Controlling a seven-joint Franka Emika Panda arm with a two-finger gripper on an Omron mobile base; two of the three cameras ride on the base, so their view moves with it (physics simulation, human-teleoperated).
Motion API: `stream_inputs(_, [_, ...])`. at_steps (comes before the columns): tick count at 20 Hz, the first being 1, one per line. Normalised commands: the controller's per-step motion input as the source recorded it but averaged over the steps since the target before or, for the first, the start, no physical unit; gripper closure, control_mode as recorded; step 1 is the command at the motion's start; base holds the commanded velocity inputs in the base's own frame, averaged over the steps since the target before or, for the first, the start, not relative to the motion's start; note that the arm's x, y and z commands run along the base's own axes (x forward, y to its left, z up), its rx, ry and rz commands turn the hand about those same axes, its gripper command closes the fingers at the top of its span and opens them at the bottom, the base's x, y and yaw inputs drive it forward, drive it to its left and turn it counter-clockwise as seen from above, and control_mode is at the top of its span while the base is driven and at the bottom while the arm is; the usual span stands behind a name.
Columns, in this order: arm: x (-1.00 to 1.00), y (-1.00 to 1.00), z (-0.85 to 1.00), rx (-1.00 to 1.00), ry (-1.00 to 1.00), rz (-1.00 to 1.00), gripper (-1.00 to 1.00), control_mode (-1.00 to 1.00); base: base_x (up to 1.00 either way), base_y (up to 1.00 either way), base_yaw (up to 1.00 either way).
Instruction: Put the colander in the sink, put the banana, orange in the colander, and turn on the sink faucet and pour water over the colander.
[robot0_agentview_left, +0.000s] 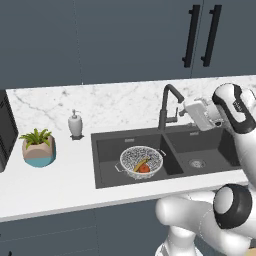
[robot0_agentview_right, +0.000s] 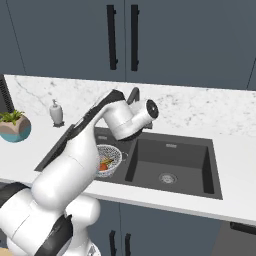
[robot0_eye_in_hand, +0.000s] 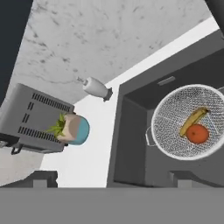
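Fingers (robot0_eye_in_hand: 181, 178) are looking spread apart and holding nothing. Colander (robot0_agentview_left: 141, 161) is sitting in the sink (robot0_agentview_left: 107, 155) with banana (robot0_agentview_left: 140, 163) and orange (robot0_agentview_left: 144, 168) inside, so I reckon just the faucet (robot0_agentview_left: 169, 105) is left.

I find no writing anywhere I can read. The soap dispenser (robot0_agentview_left: 75, 124) carries no label, the plant pot (robot0_agentview_left: 38, 152) is plain (two bands of colour, nothing more), and the vented grey appliance (robot0_eye_in_hand: 33, 118) on my bench (robot0_agentview_left: 55, 182) shows slots but no brand or numbers.
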Motion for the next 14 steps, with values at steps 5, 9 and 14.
stream_inputs(5, [-0.09, -0.53, 0.02, 0.24, 0.03, 0.02, -1.00, -1.00, 0.00, 0.00, 0.00])
stream_inputs(9, [-0.01, -0.39, -0.04, 0.20, 0.00, 0.00, -1.00, -1.00, 0.00, 0.00, 0.00])
stream_inputs(14, [0.33, -0.08, -0.07, 0.16, 0.00, 0.00, -1.00, -1.00, 0.00, 0.00, 0.00])
